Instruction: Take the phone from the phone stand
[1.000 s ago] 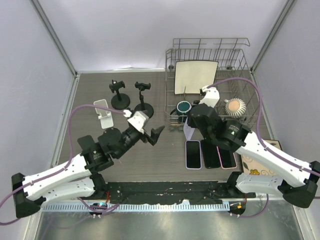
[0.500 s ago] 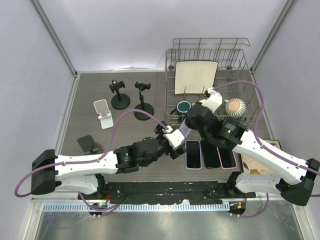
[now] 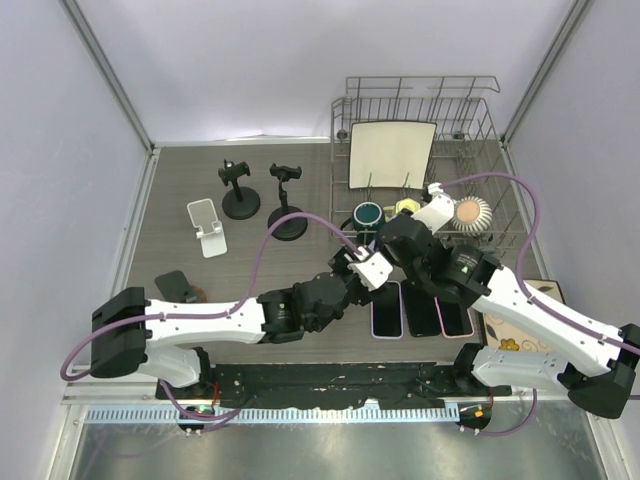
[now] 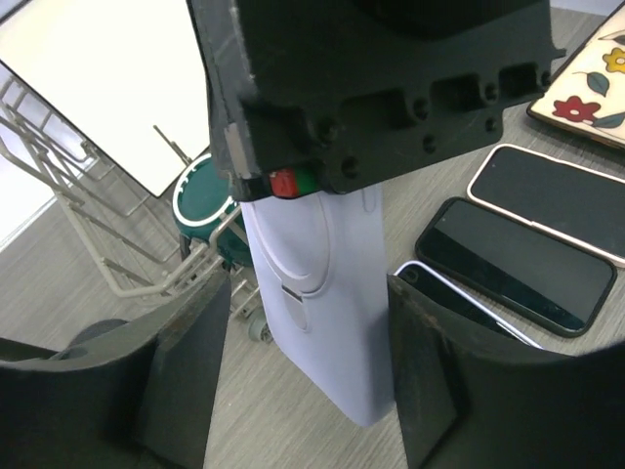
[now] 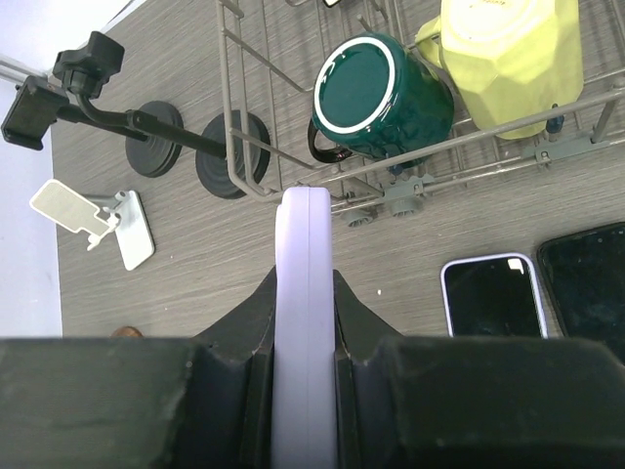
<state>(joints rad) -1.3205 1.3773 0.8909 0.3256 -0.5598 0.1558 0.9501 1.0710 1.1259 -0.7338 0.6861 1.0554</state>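
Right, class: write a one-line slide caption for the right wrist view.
Right gripper clamps a pale lavender slab edge-on; beyond, a green mug and yellow cup lie in the wire rack.

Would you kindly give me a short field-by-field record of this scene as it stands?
Right pincer: shut on the pale slab
Left pincer: open, fingers flanking the slab
Table: three phones lying flat, side by side
Dish rack: green mug, yellow mug, white plate
Far left: two black stands, one white stand
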